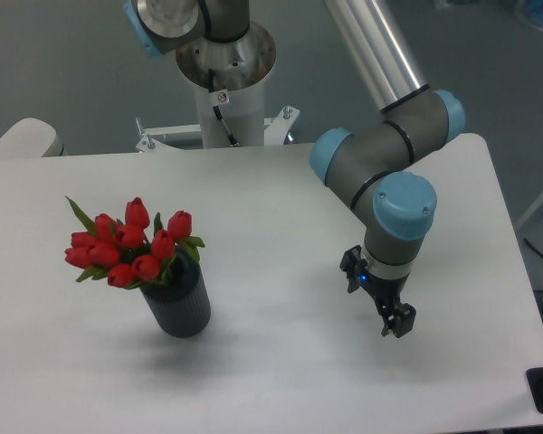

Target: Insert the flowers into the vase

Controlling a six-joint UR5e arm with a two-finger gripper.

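Fixed camera view: flowers (127, 242) seated in the vase (179, 307), red buds and pointed leaves fanned above the rim and leaning toward the left; stems hidden inside the tube. Vase upright on the white table (281, 199), left of centre and nearer the front edge. Gripper (395, 321) well apart from the vase, over the right half of the table, pointing down, carrying nothing; fingers spread wide open. Insertion judged complete or nearly so. Risks from here: bunch weighted to the left, so a top-heavy lean possible if stems sit shallow; depth of seating not visible. Any sweep of the arm (380, 172) leftward at low height likely to clip the buds or tip the vase. Safest exit judged to be upward and away.
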